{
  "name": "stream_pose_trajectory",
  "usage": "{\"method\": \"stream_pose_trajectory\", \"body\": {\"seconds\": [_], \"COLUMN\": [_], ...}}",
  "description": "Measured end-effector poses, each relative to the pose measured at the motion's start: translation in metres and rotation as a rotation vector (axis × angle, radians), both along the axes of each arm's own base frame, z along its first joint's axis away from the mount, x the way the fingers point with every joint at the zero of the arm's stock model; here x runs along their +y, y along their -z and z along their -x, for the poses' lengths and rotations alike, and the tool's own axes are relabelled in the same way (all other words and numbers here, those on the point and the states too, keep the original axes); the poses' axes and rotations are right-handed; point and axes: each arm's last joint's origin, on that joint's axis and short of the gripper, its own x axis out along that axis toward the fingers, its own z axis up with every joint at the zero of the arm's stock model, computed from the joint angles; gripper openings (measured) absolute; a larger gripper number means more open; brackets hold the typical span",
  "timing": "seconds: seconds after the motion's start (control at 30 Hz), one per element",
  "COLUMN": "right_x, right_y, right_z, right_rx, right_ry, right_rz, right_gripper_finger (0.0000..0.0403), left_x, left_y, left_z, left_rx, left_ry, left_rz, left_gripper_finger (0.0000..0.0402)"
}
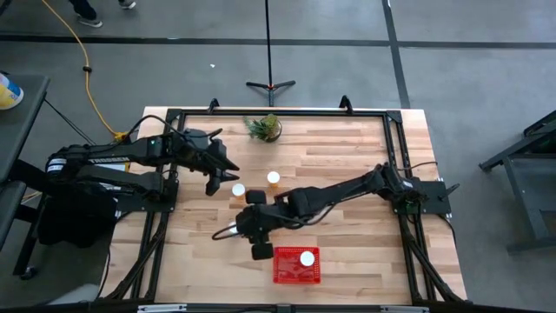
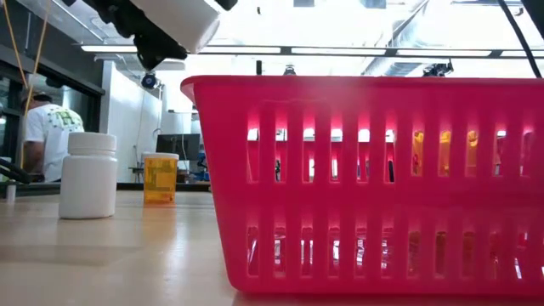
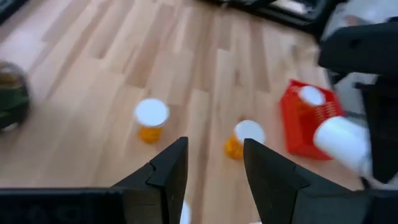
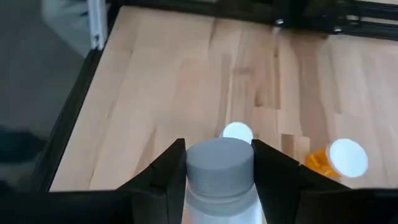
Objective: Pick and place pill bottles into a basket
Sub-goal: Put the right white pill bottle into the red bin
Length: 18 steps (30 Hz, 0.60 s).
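Note:
The red basket (image 1: 283,271) stands near the table's near edge and fills the low view (image 2: 365,178). One white-capped bottle (image 1: 307,258) stands in it. Two white-capped bottles (image 1: 238,189) (image 1: 274,177) stand on the table between the arms. The left wrist view shows their orange bodies (image 3: 151,119) (image 3: 244,138). The low view shows a white bottle (image 2: 87,174) and an orange bottle (image 2: 160,177) standing on the table. My right gripper (image 1: 234,231) is just left of the basket, shut on a white bottle (image 4: 221,171). My left gripper (image 1: 213,183) is open above the table beside the nearer bottle. My right gripper pinches the white bottle between its two fingers, which lie on either side of its cap end (image 4: 221,158). The bottle lies along the fingers, cap pointing out past them toward the table's left. It is tilted and lifted clear of the table, as the left wrist view (image 3: 339,140) shows.
A small potted plant (image 1: 263,128) stands at the table's far edge. Black frame rails (image 1: 395,148) run along the table's sides. A stand's feet (image 1: 270,85) are on the floor beyond. A person (image 2: 38,127) stands in the room behind.

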Motion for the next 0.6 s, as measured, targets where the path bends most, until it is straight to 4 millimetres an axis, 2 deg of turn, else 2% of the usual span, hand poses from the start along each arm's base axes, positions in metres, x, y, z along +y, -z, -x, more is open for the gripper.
{"method": "stream_pose_trajectory", "body": {"seconds": [0.2, 0.47, 0.6], "right_x": [0.018, 0.044, 0.059], "right_y": [-0.007, 0.0, -0.001], "right_z": [0.0, 0.012, 0.017], "right_rx": [-0.107, -0.129, -0.18], "right_ry": [0.117, 0.276, 0.318], "right_rz": [-0.03, 0.013, 0.002], "right_gripper_finger": [0.0143, 0.0151, 0.0142], "left_x": [-0.002, -0.006, -0.008], "left_y": [-0.006, -0.027, -0.034], "left_z": [0.004, 0.033, 0.045], "left_rx": [-0.047, -0.181, -0.234], "left_ry": [0.06, 0.033, 0.021], "left_rz": [0.01, -0.031, -0.039], "left_gripper_finger": [0.0191, 0.0191, 0.0191]}}
